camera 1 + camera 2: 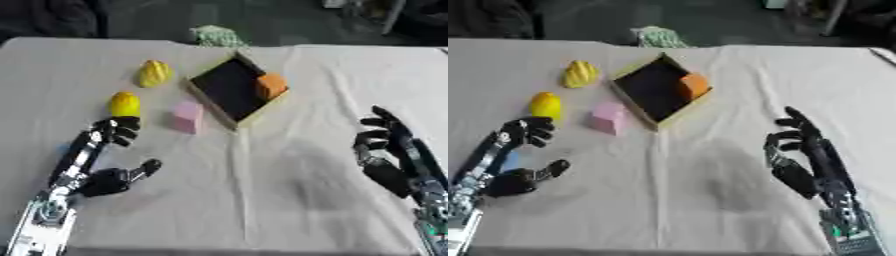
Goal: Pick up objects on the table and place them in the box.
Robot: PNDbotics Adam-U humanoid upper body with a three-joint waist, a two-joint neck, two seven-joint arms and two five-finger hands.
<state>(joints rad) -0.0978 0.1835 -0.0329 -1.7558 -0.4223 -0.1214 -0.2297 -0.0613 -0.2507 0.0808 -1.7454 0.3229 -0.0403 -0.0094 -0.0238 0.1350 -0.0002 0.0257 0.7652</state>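
Reaching toward the yellow object [124, 104] lying just beyond its relaxed, empty fingers [118, 129], the left hand [107, 181] is nearer; the right hand [800, 156] idles open, the box [206, 100] to its left.

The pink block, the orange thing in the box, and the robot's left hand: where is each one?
pink block [187, 116]: left eye view, on its top face.
orange block [271, 85]: left eye view, on its front face, inside the box.
left hand [112, 181]: left eye view, on the palm, near the lower left.

box [654, 90]: orange block [694, 85] inside | pink block [609, 117] beside
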